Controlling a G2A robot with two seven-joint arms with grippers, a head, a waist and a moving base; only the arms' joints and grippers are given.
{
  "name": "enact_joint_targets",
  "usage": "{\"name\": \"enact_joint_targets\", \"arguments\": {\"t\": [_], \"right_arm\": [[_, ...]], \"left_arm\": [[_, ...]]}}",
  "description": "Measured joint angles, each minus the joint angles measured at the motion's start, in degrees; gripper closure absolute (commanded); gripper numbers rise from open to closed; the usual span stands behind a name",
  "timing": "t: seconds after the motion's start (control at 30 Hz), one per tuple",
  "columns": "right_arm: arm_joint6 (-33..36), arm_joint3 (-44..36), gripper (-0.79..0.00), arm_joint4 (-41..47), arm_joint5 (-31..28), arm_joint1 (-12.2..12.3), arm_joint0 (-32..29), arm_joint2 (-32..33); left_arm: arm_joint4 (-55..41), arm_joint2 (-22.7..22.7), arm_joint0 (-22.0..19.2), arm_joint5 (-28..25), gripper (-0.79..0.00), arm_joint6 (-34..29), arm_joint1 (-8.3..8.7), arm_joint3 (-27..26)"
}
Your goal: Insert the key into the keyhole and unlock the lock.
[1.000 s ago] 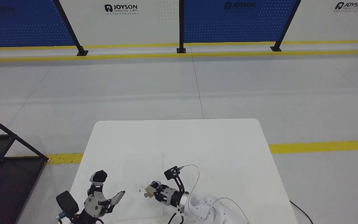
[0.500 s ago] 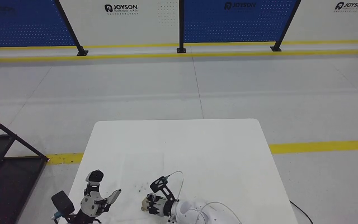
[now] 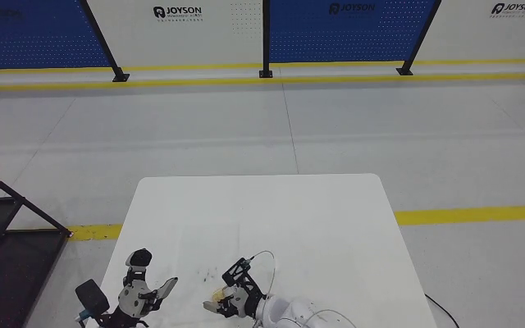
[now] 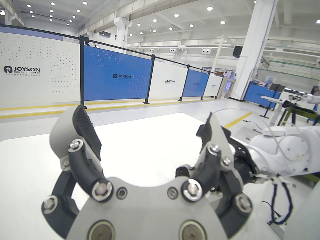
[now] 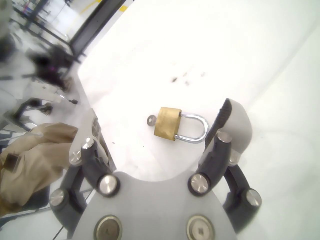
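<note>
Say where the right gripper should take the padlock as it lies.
Take the padlock by its brass body, from straight above, since it lies flat on the table. Pinch the two narrow sides; the shackle and key occupy the ends. The open right gripper probably needs a wrist turn.

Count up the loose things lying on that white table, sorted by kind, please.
Brass padlock with a silver steel shackle: 1
Small silver metal key: 1
Total: 2
</note>
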Motion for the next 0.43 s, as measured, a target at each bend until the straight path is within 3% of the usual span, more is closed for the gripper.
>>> {"name": "enact_joint_targets", "arguments": {"t": [0.2, 0.43], "right_arm": [[-3.4, -11.1, -0.785, -6.6, -2.1, 3.2, -7.5, 5.7], [-3.7, -11.4, -0.785, -6.7, -2.2, 3.3, -7.8, 6.0]], "left_arm": [[0.0, 0.0, 0.0, 0.0, -0.785, 0.0, 0.0, 0.0], [0.0, 0.0, 0.0, 0.0, -0.785, 0.0, 0.0, 0.0]]}}
